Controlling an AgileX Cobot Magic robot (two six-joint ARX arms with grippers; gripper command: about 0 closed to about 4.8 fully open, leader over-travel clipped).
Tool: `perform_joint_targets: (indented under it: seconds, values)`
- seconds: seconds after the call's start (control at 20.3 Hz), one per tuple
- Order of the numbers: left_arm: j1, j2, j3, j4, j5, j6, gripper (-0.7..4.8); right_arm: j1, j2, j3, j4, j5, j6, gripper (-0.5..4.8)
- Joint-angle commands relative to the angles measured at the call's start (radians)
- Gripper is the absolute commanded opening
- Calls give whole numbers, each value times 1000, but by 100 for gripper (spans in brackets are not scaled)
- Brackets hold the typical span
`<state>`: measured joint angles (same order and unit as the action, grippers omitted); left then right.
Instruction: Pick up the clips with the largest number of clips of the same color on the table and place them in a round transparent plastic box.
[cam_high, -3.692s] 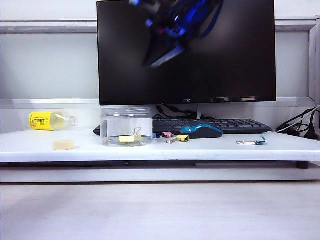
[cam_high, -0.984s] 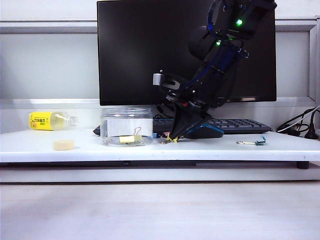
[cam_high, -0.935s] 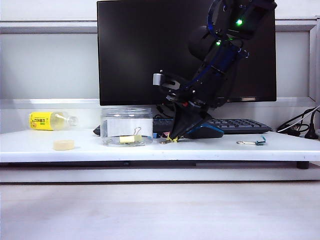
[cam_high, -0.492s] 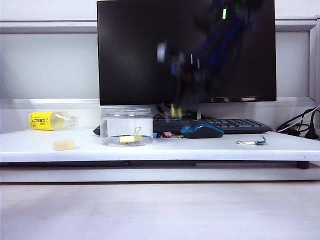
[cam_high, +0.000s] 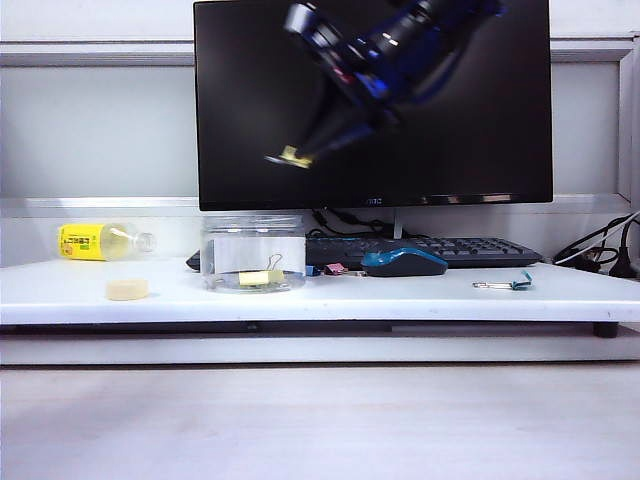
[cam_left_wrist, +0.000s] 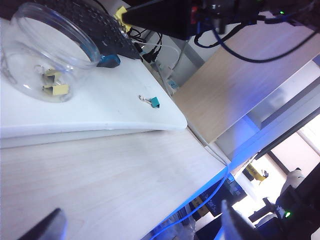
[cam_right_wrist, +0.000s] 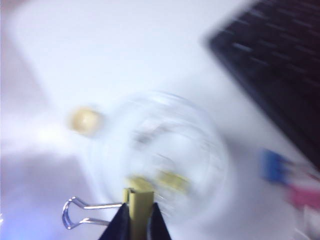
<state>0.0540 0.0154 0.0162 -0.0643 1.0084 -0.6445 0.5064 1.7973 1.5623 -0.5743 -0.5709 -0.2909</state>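
Yellow clip (cam_right_wrist: 139, 207) pinched in the right claw (cam_right_wrist: 138, 224), above the round transparent plastic box (cam_high: 253, 251); left claw (cam_left_wrist: 140, 227) wide, idle.

Bright, even light; right wrist view heavily motion-blurred.

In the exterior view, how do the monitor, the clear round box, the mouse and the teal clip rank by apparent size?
1. Monitor
2. Round transparent plastic box
3. Mouse; it lies farther back than the box, so this order is unsure
4. Teal clip
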Motion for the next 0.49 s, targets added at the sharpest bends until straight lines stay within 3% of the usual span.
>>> perform_joint_targets:
  seconds: [0.05,0.49]
  values:
    - [-2,0,3,14,6,2,412,45,-6,1,71,-11,3,0]
    - [-26,0,3,14,9,-2,412,76,81,1,169,83,11,0]
